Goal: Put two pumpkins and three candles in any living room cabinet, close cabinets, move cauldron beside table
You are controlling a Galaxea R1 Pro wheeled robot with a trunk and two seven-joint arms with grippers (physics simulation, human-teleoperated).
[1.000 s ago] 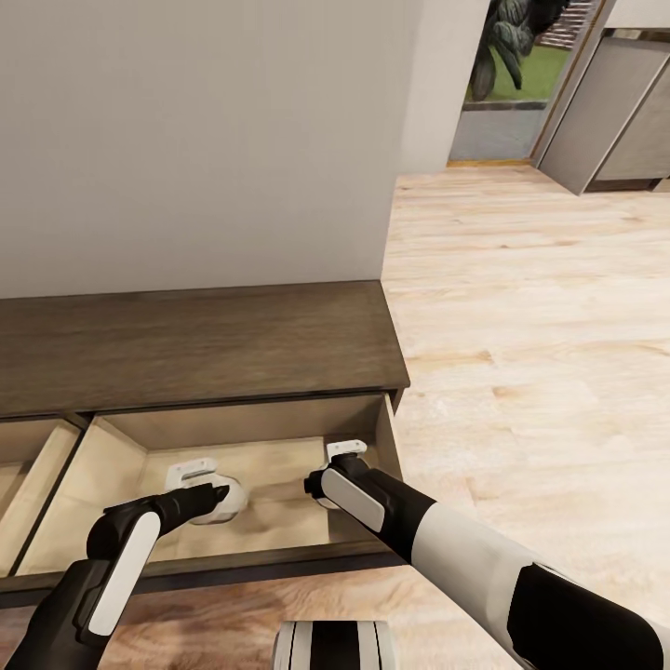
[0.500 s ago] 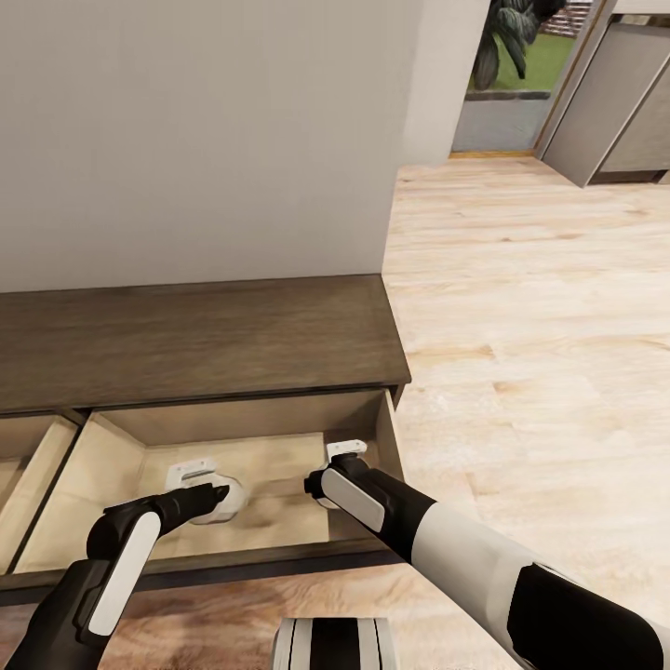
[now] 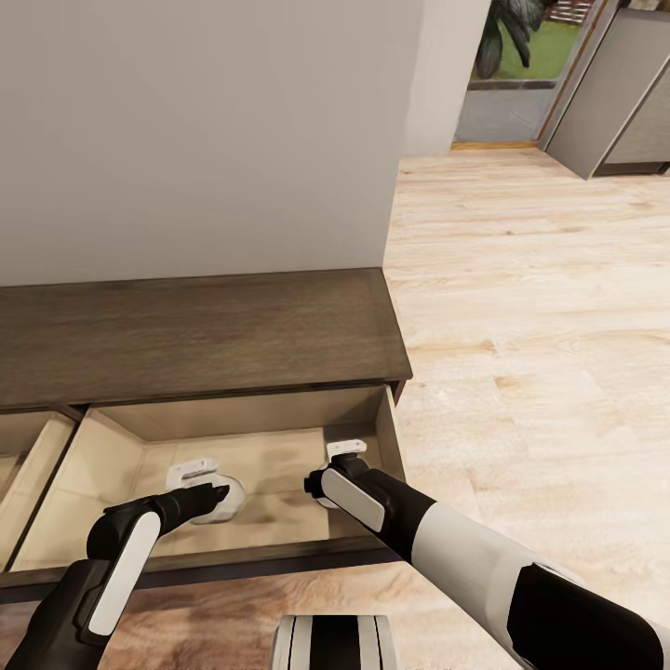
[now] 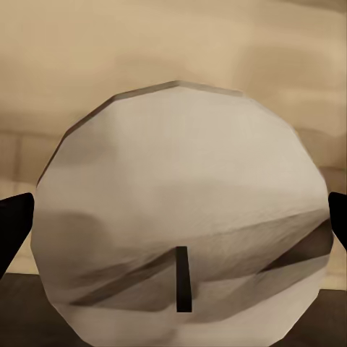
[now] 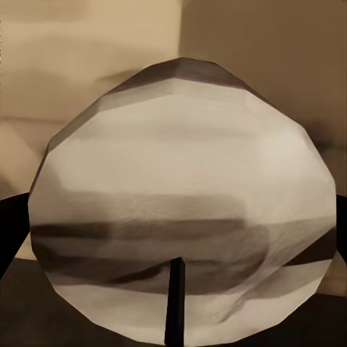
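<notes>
While both arms reach into the open right compartment of the cabinet (image 3: pixel 200 340), the left gripper (image 3: pixel 207 488) grasps one candle (image 3: pixel 228 500) above its pale floor; the right gripper (image 3: pixel 337 470) grasps a second candle (image 5: pixel 184 206) near the right wall.

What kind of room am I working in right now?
Probably a living area in a home: a low dark-brown cabinet with an open pale-wood compartment against a plain wall, light plank floor, and a doorway onto greenery.
</notes>
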